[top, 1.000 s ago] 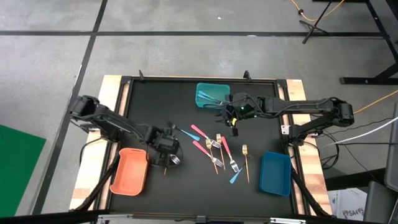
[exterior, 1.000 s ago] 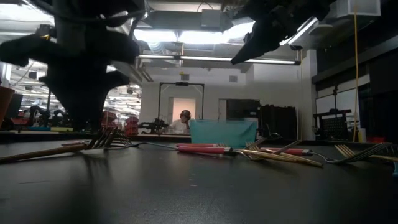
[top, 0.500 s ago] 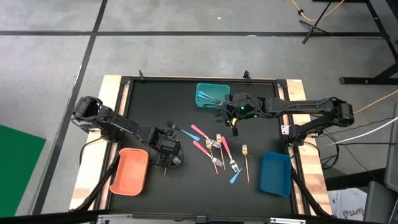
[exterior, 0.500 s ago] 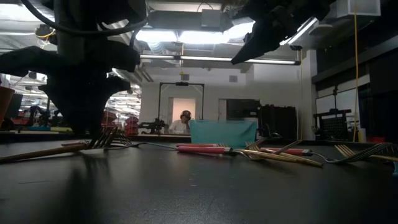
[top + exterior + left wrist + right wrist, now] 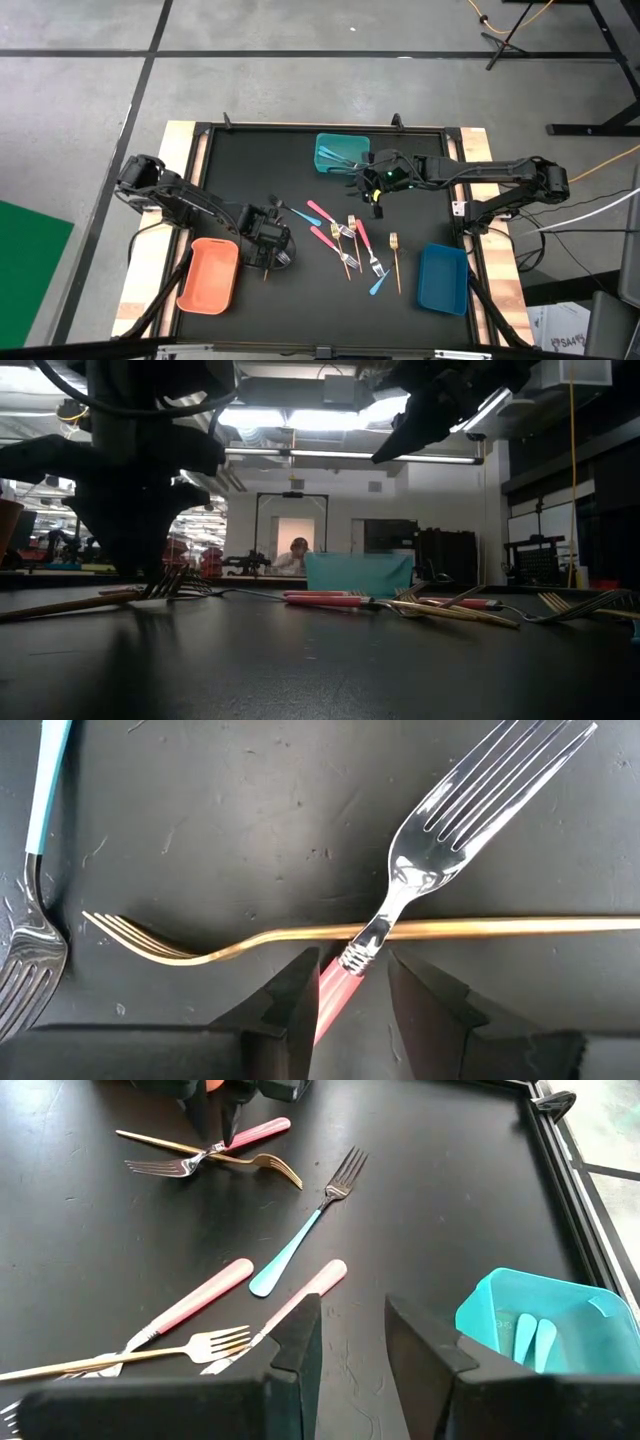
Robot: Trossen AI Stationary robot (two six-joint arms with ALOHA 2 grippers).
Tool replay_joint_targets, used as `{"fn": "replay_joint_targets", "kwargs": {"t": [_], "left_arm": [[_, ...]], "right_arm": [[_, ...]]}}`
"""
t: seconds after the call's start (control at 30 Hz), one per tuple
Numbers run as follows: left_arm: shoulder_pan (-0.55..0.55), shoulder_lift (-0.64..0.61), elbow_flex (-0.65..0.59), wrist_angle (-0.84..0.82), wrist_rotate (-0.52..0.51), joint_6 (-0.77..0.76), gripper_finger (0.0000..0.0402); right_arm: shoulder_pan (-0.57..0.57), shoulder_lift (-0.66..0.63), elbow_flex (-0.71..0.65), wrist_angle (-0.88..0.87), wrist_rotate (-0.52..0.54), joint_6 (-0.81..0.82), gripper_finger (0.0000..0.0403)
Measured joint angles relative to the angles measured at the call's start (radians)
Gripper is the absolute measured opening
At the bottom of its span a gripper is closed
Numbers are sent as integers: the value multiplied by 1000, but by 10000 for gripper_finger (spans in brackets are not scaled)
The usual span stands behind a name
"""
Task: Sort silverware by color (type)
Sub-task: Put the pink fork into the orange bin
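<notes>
My left gripper (image 5: 352,995) points down at the table's left middle, open. Its fingers stand on either side of the pink handle (image 5: 332,992) of a fork, just behind the neck, which lies across a gold fork (image 5: 250,942). The pink fork's metal head (image 5: 450,830) rests on the table beyond it. A light-blue fork (image 5: 42,810) lies beside them. My right gripper (image 5: 352,1342) hangs open and empty above the table beside the teal bin (image 5: 340,153). More pink, gold and light-blue silverware (image 5: 355,245) lies scattered mid-table.
The teal bin at the far middle holds light-blue utensils (image 5: 530,1335). An orange bin (image 5: 208,275) sits at the near left next to my left arm. A blue bin (image 5: 442,278) stands at the near right. A person (image 5: 297,555) shows far off in the room.
</notes>
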Motion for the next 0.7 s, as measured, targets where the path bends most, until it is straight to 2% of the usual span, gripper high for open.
{"fn": "replay_joint_targets", "kwargs": {"t": [0.27,0.7], "left_arm": [[0,0,-37,11,0,73,115],[0,0,-82,94,2,78,115]], "right_arm": [[0,0,0,0,0,0,99],[0,0,0,0,0,0,99]]}}
